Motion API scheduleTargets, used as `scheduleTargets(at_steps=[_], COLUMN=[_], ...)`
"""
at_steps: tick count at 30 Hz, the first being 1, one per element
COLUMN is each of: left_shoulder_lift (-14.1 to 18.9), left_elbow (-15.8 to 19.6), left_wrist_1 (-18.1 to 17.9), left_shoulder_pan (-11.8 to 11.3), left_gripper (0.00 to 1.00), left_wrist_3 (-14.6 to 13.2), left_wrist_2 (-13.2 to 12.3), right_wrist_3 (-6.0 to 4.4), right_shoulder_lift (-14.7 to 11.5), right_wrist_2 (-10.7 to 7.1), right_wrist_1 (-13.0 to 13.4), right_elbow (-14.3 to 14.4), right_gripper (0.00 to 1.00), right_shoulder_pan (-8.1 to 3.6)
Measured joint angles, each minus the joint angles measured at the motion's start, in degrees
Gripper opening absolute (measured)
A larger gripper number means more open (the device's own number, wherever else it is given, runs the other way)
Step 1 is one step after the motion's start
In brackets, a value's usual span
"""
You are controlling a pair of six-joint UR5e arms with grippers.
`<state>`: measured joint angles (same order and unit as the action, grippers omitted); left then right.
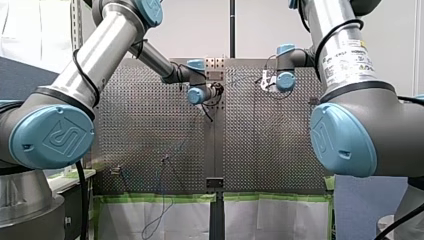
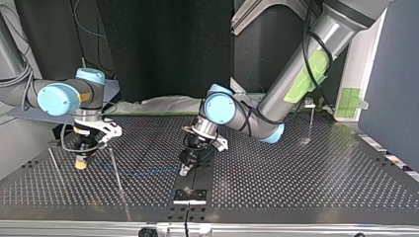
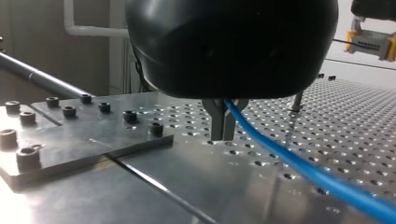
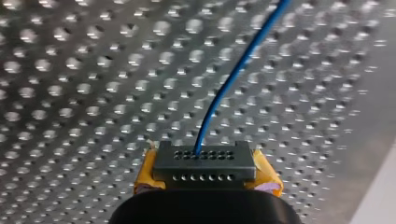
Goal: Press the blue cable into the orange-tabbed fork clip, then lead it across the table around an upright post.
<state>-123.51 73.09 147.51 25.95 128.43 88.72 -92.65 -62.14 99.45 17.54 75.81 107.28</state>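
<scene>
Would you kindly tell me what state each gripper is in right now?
My left gripper: closed on the thin blue cable.
My right gripper: closed on the dark block on the same cable.

The blue cable (image 2: 143, 173), strung low between the right pincer (image 2: 80, 164) and left pincer (image 2: 185, 170), bars the strip between them. A thin post (image 2: 120, 185) stands before that span, a bolted plate (image 2: 189, 195) nearby. The bench (image 2: 296, 187) at the top view's right lies open up to a far post (image 2: 310, 121).
</scene>
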Motion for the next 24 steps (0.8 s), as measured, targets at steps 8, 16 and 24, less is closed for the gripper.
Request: scheduleTargets(at_steps=[8,16,24], left_shoulder_lift=[-0.01,-0.02,-0.02], left_elbow=[0.0,0.0,0.0], left_wrist_1=[1.95,3.86,5.7], left_shoulder_pan=[0.7,0.87,0.93], left_gripper=[0.2,0.46,0.49], left_wrist_3=[-2.42,-4.49,-6.38], left_wrist_2=[0.0,0.7,2.44], right_wrist_3=[0.05,0.14,0.08], right_shoulder_lift=[2.04,4.11,5.8], right_wrist_2=[0.24,0.51,0.57], right_wrist_1=[0.14,0.49,1.07], right_elbow=[0.86,1.69,2.31], right_gripper=[0.0,0.0,0.0], right_shoulder_pan=[0.0,0.0,-0.02])
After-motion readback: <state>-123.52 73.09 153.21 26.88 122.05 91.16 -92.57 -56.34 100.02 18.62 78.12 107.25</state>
